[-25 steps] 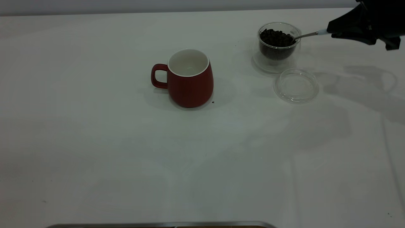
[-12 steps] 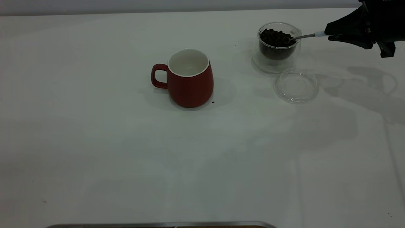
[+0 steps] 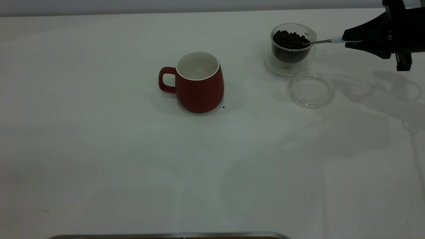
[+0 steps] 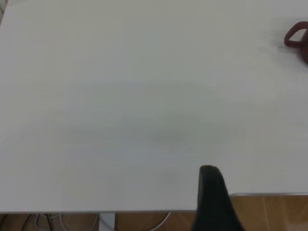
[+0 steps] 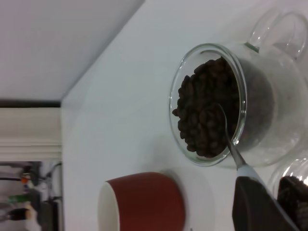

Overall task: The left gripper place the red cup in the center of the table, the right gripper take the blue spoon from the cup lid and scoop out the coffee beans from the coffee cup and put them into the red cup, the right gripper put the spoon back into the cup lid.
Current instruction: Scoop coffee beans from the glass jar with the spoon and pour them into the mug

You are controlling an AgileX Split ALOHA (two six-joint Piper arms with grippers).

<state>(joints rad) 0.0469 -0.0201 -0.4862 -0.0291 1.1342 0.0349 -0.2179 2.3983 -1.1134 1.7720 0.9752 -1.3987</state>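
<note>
The red cup [image 3: 199, 87] stands upright and empty near the middle of the white table [image 3: 99, 149], with its handle toward the left. It also shows in the right wrist view [image 5: 144, 202]. The clear coffee cup [image 3: 292, 49] holds a heap of coffee beans [image 3: 290, 39] at the back right. My right gripper [image 3: 347, 41] is shut on the pale handle of the blue spoon [image 3: 321, 41]. The spoon's metal bowl [image 5: 215, 117] lies in the beans [image 5: 202, 108]. The cup lid [image 3: 311, 89] lies empty just in front of the coffee cup. My left gripper [image 4: 211, 185] is parked over the table's edge, far from the cups.
A single dark speck [image 3: 223, 107] lies beside the red cup's base. A metal edge [image 3: 166, 235] runs along the front of the table. The coffee cup's glass handle [image 5: 279, 24] points away from the red cup.
My right gripper has dropped a little, so the spoon's handle is now more level. The spoon's bowl stays in the beans. The cups and the lid have not moved.
</note>
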